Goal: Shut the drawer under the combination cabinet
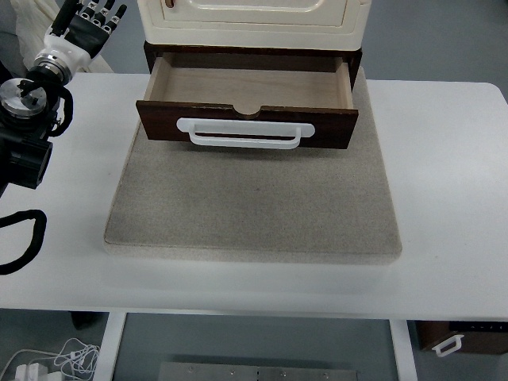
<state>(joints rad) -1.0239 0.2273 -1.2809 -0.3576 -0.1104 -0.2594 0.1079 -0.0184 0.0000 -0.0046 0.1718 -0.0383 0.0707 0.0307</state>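
The cream combination cabinet (252,20) stands at the back of a grey mat (254,202). Its dark brown drawer (248,119) is pulled out toward me and is empty inside, with pale wood lining. A white bar handle (244,133) runs across the drawer front. My left hand (89,24) is raised at the top left, left of the cabinet and apart from it, fingers spread and holding nothing. My right arm is out of view.
The white table (448,198) extends around the mat. My left arm's black joints and cable (24,151) hang over the table's left edge. Below the table's near edge are cables (55,361) and a dark box (464,337).
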